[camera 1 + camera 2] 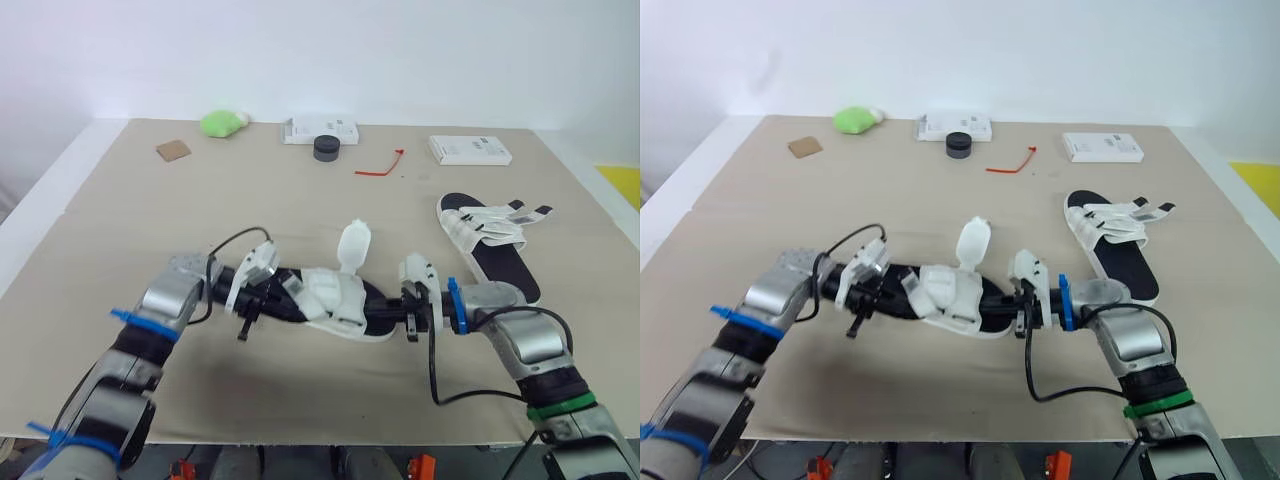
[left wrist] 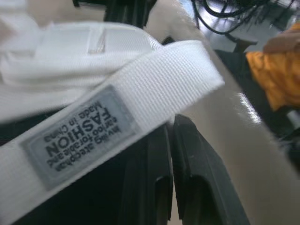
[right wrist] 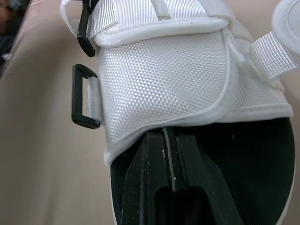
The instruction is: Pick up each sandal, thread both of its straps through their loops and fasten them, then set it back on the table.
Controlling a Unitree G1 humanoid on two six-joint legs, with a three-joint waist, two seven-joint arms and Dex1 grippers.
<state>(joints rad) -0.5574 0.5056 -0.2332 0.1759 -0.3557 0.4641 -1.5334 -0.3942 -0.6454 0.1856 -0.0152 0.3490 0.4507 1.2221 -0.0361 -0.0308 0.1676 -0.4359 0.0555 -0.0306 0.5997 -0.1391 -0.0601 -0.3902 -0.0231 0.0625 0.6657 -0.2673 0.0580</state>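
Sandal (image 1: 335,300) crosswise, toe end possibly rightward

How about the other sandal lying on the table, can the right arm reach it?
Probably yes, once freed. The other sandal lies close beside the right arm, nothing between them, but the right gripper is shut on the held sandal.
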